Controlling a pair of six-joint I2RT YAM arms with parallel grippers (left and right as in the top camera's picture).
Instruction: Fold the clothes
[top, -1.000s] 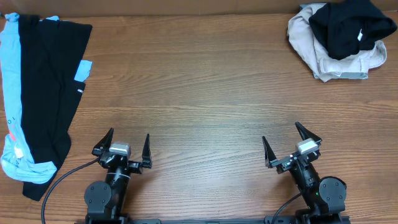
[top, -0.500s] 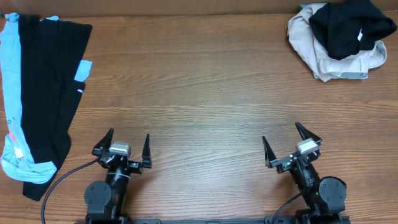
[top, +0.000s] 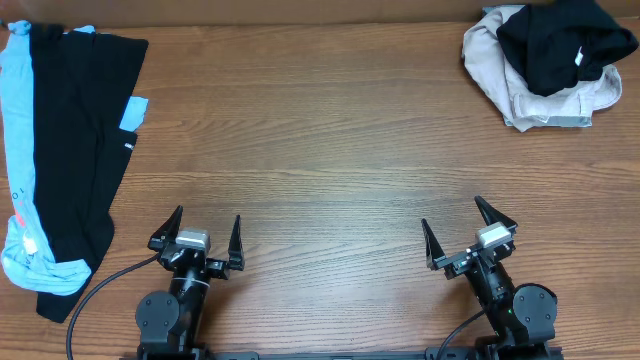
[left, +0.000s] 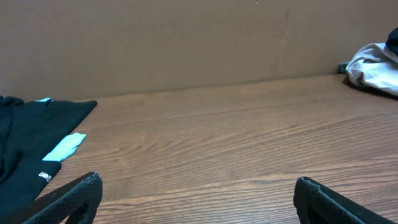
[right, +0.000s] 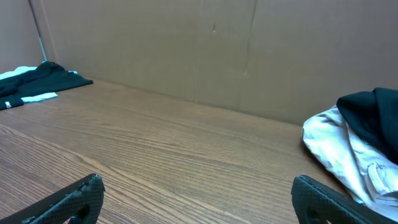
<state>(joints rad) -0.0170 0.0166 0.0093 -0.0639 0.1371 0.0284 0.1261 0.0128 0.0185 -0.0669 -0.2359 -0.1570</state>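
Note:
A black garment (top: 75, 150) lies flat at the far left, on top of a light blue garment (top: 18, 150); both show in the left wrist view (left: 31, 137). A crumpled pile sits at the back right: a beige garment (top: 520, 85) with a black garment (top: 560, 45) on it, also in the right wrist view (right: 354, 149). My left gripper (top: 208, 226) is open and empty near the front edge, left of centre. My right gripper (top: 453, 219) is open and empty near the front edge, right of centre. Both are clear of the clothes.
The wooden table (top: 320, 150) spreads between the two clothes piles. A brown cardboard wall (left: 186, 43) stands along the back edge. A black cable (top: 100, 290) runs from the left gripper to the front left.

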